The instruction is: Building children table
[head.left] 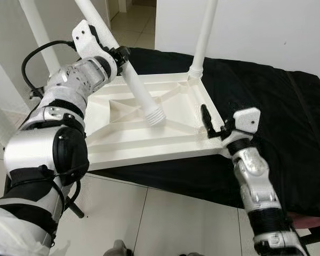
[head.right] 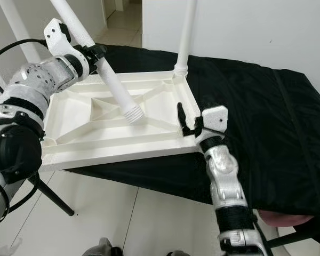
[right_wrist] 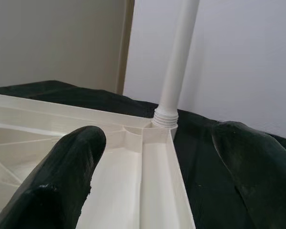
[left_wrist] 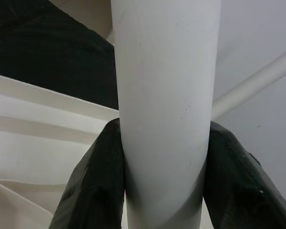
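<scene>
A white child's table top lies upside down on a black cloth. One white leg stands screwed into its far right corner. My left gripper is shut on a loose white leg. The leg is tilted, and its threaded end hangs in the air above the middle of the underside. In the left wrist view both fingers press against this leg. My right gripper is open at the near right rim, one finger inside the top and one outside over the cloth.
Another white leg rises at the far left behind my left arm. The cloth-covered support stands on thin black legs over a tiled floor. White walls stand close behind, with a doorway at the back.
</scene>
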Robot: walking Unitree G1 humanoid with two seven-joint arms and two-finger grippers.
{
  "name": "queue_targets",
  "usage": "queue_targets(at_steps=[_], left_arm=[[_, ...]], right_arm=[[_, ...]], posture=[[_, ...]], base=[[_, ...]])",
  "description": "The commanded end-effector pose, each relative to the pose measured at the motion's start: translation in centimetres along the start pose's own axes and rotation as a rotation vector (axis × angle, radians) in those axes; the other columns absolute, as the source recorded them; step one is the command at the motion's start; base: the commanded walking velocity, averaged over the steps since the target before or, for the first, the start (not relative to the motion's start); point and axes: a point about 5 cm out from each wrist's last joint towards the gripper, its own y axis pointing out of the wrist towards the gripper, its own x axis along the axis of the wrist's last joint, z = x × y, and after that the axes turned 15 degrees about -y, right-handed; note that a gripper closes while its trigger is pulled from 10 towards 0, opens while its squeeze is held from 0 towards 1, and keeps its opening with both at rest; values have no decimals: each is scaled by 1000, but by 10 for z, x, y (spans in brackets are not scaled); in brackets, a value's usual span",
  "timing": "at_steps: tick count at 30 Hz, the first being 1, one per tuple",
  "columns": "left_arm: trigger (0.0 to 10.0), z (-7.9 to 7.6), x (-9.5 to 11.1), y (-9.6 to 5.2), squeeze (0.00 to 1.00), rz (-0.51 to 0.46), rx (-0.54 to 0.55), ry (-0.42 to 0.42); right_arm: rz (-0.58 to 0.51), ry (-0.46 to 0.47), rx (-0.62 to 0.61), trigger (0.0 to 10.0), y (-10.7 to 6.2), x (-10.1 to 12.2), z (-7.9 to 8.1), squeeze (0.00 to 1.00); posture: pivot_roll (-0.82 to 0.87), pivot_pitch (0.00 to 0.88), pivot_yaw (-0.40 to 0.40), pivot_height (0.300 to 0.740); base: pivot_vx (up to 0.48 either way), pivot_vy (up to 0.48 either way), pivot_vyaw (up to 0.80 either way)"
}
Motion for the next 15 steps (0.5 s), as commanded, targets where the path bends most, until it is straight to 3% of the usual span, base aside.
queue_targets(at_steps=[1, 10, 15], left_arm=[[10000, -13, -1, 0, 0, 1, -144, 27], [10000, -32, -21, 0, 0, -50, -225, 81], [10000, -39, -27, -3, 0, -38, -258, 26]], right_arm=[[47, 14, 5, 10000, 4, -3, 2, 0], [12, 72, 155, 10000, 27, 17, 21, 0], [10, 90, 137, 10000, 34, 20, 19, 0]], posture=[[-22, 0, -9, 740], [-3, 0, -41, 740], [2, 0, -49, 740]], base=[[0, 0, 0], [0, 0, 0], [0, 0, 0]])
